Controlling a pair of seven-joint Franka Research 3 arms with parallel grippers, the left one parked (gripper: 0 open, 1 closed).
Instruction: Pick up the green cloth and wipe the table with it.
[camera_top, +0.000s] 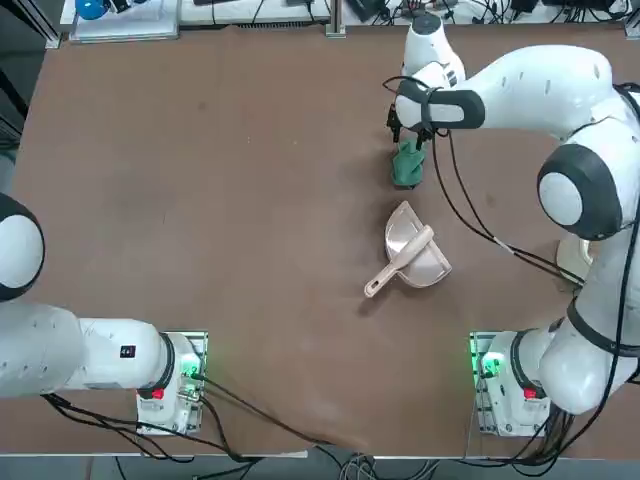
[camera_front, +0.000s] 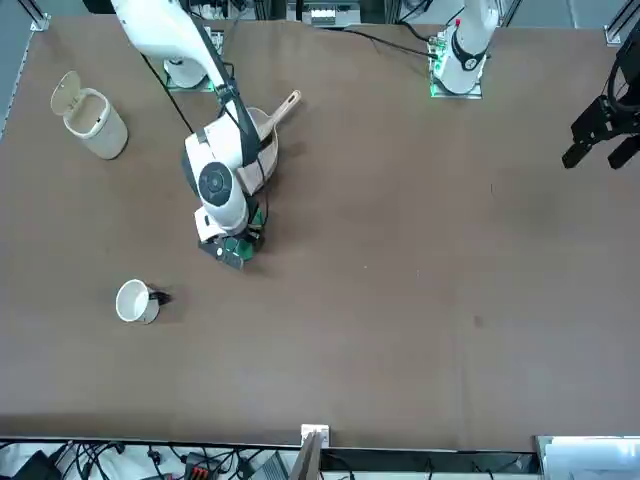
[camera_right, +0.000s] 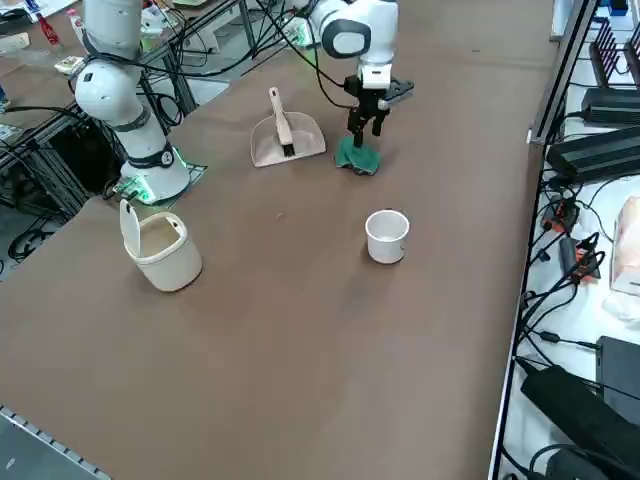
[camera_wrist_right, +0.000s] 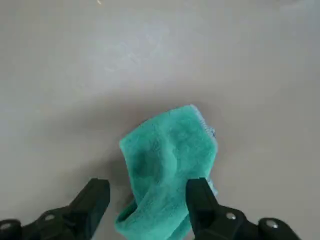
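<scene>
In the upper right of the top view, the right gripper (camera_wrist_right: 148, 200) is straddling the crumpled dark green cloth (camera_wrist_right: 167, 167) with fingers spread, unclenched, apparently positioning to grasp it off the matte brown table (camera_top: 200, 200).

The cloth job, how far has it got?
Early stage. Done: the right gripper has reached the green cloth beside the pink dustpan. In hand: its open fingers straddle the cloth's near end, which lies on the table, not yet pinched or lifted. Left: closing on the cloth, picking it up and all the wiping.
</scene>
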